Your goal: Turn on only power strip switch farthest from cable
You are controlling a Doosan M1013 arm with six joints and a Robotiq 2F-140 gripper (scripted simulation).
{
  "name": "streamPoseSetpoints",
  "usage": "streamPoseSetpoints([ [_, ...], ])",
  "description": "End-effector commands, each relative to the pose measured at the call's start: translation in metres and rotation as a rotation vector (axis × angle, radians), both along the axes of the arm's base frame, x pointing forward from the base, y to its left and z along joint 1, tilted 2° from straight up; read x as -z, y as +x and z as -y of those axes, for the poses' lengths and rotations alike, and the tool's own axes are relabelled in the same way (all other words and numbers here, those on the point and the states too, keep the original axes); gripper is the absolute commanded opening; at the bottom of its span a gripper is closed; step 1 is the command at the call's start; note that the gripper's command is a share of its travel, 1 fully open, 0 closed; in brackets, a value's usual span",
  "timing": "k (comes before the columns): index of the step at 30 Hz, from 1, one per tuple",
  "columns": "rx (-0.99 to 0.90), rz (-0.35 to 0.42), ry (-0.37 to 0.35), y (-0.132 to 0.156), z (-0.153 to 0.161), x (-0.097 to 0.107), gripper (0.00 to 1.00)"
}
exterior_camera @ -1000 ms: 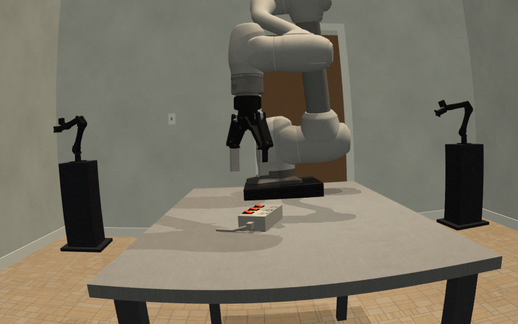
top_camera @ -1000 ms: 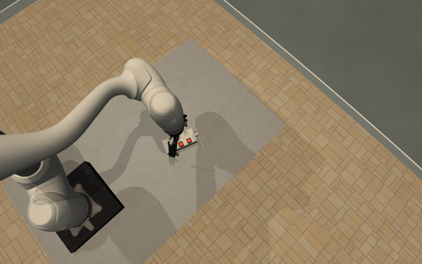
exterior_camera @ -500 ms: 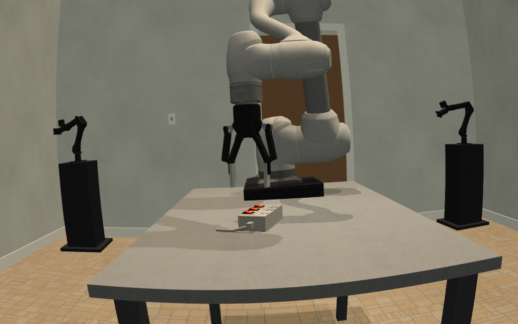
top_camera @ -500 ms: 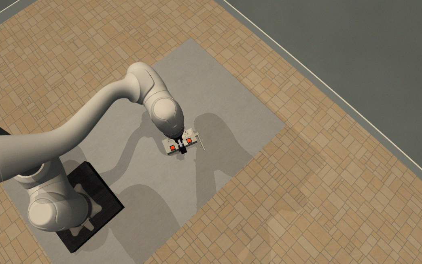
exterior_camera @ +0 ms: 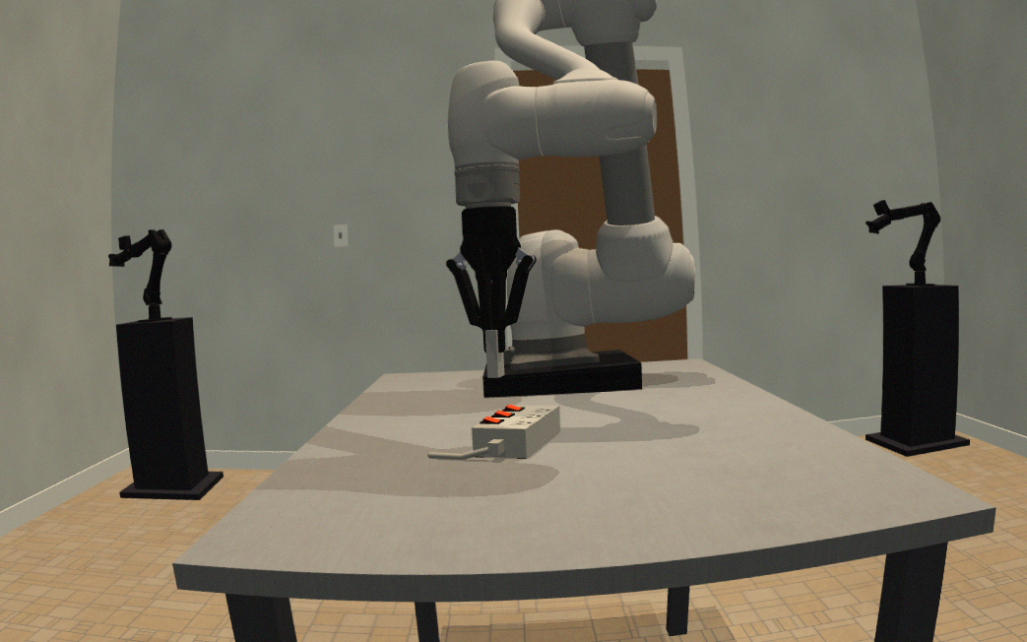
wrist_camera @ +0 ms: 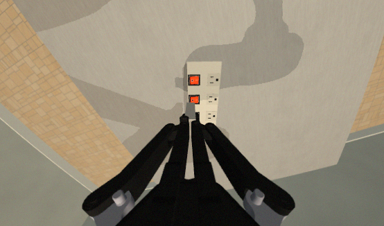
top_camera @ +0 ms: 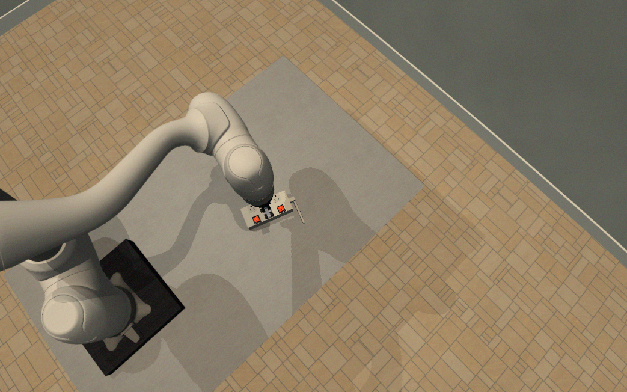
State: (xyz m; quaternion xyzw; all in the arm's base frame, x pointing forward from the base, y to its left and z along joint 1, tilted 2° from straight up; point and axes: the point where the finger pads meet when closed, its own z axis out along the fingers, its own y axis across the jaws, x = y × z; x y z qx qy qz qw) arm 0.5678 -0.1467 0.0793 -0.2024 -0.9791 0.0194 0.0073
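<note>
Zero gap at the tool (exterior_camera: 492,362): fingers pressed together, pinching nothing, pointing straight down. Directly under it, well below the tips, power strip (exterior_camera: 515,429) lies flat on the counter (exterior_camera: 661,494), right way up. In the wrist view the tips cover the nearest switch; two red switches (wrist_camera: 193,80) show beyond them. Cable (exterior_camera: 457,453) stub leaves the strip's end nearest the exterior camera.

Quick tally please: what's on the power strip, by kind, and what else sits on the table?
Power strip: 1
Red switches: 3
Sockets: 3
Cable stub: 1
Gripper, shut and empty, above the strip: 1
Arm base on the table: 1
Total: 10
</note>
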Motion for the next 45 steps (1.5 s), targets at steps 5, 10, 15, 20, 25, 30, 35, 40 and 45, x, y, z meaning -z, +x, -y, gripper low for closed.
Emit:
streamPoseSetpoints([
  [5, 0.0, 0.0, 0.0, 0.0, 0.0, 0.0, 0.0],
  [10, 0.0, 0.0, 0.0, 0.0, 0.0, 0.0, 0.0],
  [15, 0.0, 0.0, 0.0, 0.0, 0.0, 0.0, 0.0],
  [20, 0.0, 0.0, 0.0, 0.0, 0.0, 0.0, 0.0],
  [25, 0.0, 0.0, 0.0, 0.0, 0.0, 0.002, 0.0],
  [30, 0.0, 0.0, 0.0, 0.0, 0.0, 0.006, 0.0],
  [35, 0.0, 0.0, 0.0, 0.0, 0.0, 0.008, 0.0],
  [40, 0.0, 0.0, 0.0, 0.0, 0.001, 0.014, 0.0],
  [45, 0.0, 0.0, 0.0, 0.0, 0.001, 0.021, 0.0],
])
